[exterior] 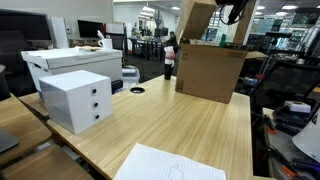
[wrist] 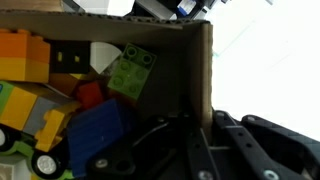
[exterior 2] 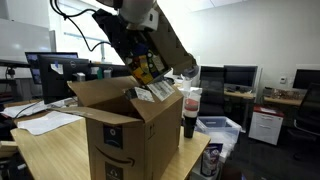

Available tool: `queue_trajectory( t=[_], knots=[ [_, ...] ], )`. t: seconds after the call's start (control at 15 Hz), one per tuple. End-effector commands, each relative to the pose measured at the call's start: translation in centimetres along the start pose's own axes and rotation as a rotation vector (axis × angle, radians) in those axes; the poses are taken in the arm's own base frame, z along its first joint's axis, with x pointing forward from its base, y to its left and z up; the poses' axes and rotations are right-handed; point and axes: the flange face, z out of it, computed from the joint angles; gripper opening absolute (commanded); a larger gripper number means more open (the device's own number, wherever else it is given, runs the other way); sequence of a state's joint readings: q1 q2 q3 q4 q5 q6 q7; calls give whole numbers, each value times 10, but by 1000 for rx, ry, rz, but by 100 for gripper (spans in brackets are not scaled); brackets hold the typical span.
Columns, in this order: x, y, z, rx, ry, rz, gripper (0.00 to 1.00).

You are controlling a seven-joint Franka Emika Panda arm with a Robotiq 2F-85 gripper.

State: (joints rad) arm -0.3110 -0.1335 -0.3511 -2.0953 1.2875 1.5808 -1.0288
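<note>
At the cardboard box rim, gripper, jaws nearly together, seemingly pinches the side wall: light, bendable card weighted by toy bricks; hold near a corner.

A broad light-wood table fills the foreground in an exterior view. On it stand a white drawer unit and, behind that, a larger white storage box with a lid, while a sheet of paper lies near the front edge. Beyond the table an open-plan office runs back under bright ceiling lights. In an exterior view a plain white wall backs a row of black office chairs, dark monitors and a low white cabinet.
</note>
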Motion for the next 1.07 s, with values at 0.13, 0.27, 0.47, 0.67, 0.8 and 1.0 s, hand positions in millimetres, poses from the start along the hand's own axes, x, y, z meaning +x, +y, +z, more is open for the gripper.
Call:
queue_trajectory(
  t=[0.13,0.27,0.47,0.67,0.8,1.0],
  knots=[
    [-8,-16,-7,43,64,-70,3],
    [-11,-17,-7,48,68,-71,3],
    [-17,-19,-6,57,73,-79,3],
    [-23,-19,-6,68,88,-72,3],
    [-26,-18,-7,73,104,-65,3],
    [-31,-16,-9,79,117,-54,3]
  ],
)
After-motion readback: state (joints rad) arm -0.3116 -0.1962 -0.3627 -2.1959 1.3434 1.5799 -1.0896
